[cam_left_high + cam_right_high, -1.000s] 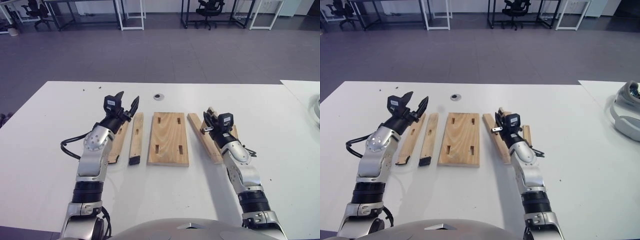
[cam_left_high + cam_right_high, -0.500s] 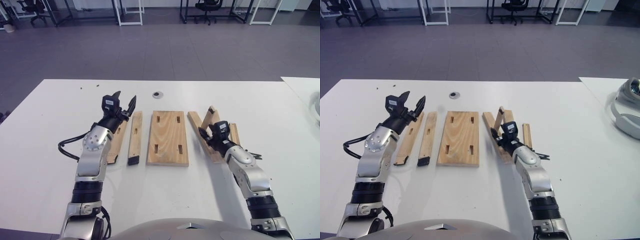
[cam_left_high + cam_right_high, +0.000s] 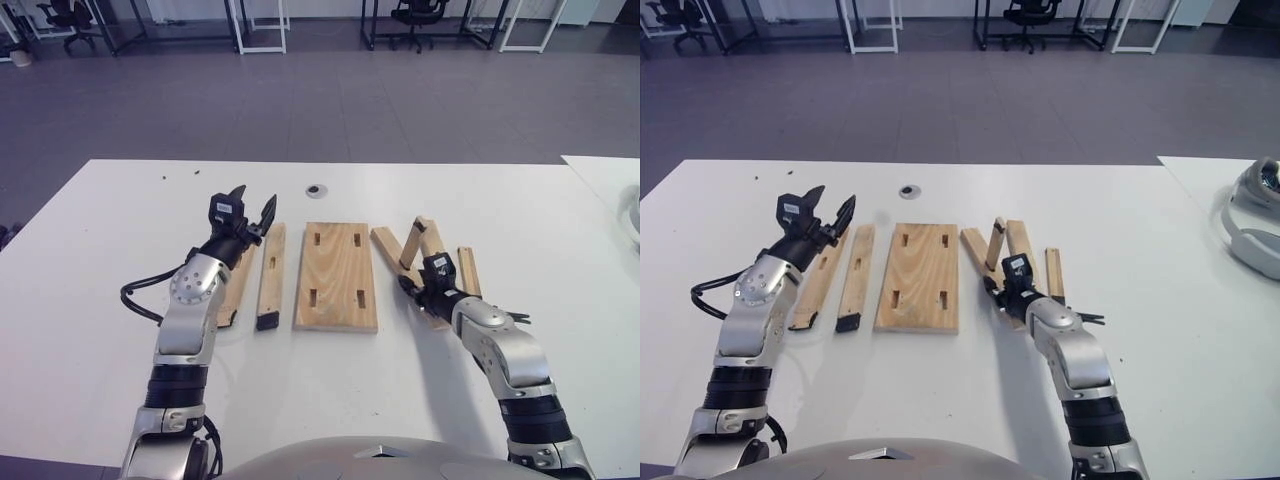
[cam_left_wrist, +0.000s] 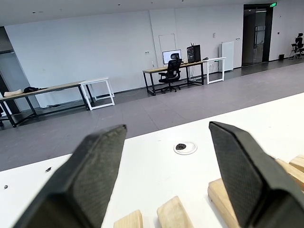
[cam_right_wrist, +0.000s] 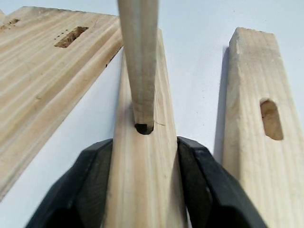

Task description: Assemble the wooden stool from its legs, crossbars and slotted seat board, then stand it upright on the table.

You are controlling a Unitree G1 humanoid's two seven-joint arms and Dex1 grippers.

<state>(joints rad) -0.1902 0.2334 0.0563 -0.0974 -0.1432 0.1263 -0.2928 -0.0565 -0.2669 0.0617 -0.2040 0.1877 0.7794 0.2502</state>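
1. We see the seat board (image 3: 335,275) lying flat near the middle of the white table (image 3: 90,260), with its slots facing up.
2. Our right gripper (image 5: 145,147) is clamped on a leg (image 5: 142,204), with one black finger pressed against each long side. This leg lies at an angle just right of the seat board and does not touch it.
3. A crossbar (image 5: 139,57) rises tilted from the held leg. Its lower end sits at a dark slot in the leg's top face, just ahead of the fingers.
4. Another wooden piece (image 5: 256,128) with an oval slot lies just beside the held leg, with a strip of table between them.
5. From the head views we count two pieces on that side, a wider one (image 3: 1018,238) and a thin one (image 3: 1054,270) farther right. We cannot tell which of them the wrist view shows.
6. Our left gripper (image 3: 256,195) is open with its fingers spread wide. It hovers over the far ends of two legs lying left of the seat board.
7. The inner left leg (image 3: 271,275) lies just beside the seat board and roughly parallel to it. The outer left leg (image 3: 236,290) is partly hidden under our left arm.
8. A round grey disc (image 3: 317,190) sits on the table beyond the seat board.
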